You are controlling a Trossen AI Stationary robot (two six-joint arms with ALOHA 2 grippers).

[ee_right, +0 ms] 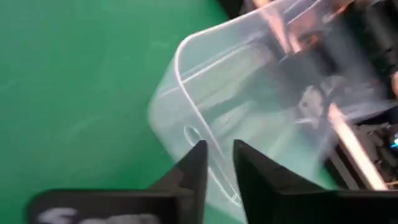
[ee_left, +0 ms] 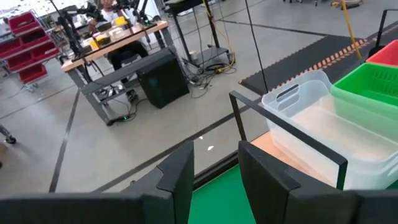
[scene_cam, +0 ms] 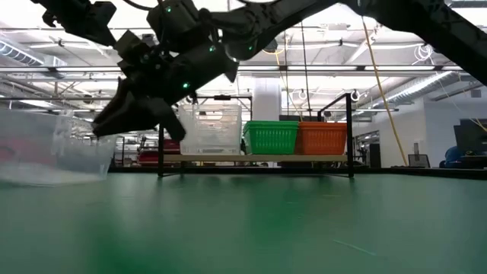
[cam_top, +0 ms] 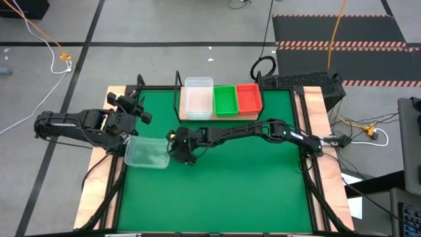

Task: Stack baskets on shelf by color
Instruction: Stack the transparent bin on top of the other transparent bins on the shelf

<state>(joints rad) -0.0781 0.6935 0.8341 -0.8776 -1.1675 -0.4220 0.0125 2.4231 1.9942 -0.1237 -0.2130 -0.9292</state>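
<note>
While its fingers straddle the near rim of a clear basket (ee_right: 249, 106), the right claw (ee_right: 219, 163) seems narrowed onto that wall, though motion smear hides the contact. The basket sits at the left side of the green table (cam_top: 223, 178), just beside the left claw (ee_left: 214, 171), which hangs over the table's left edge, parted and empty. On the shelf (cam_top: 183, 117) at the far edge stand clear, green (cam_top: 225, 100) and red (cam_top: 248, 97) baskets, side by side.
</note>
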